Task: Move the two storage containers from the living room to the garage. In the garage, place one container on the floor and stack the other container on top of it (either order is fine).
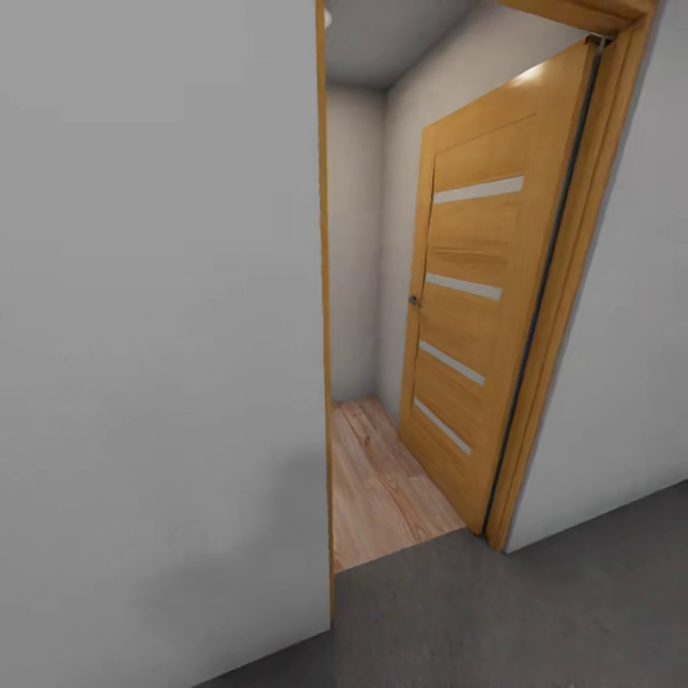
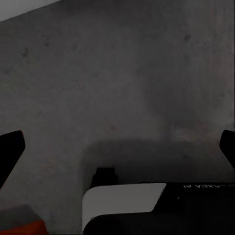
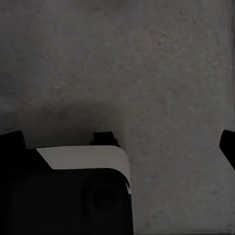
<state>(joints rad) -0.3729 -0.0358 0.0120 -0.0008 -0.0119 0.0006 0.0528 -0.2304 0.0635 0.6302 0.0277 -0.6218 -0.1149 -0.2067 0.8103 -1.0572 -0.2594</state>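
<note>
Grey concrete floor underfoot, open wooden door ahead | left tool, right tool: spread wide, empty | orange container corner on floor | stacking unconfirmed

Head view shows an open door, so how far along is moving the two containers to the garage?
Done: unclear. An orange-red sliver lies on the dark grey concrete floor, possibly one container. In hand: nothing. The left gripper and right gripper are open and empty. The robot faces the open wooden door, with light wood plank floor beyond. Left: no stack is visible.
</note>
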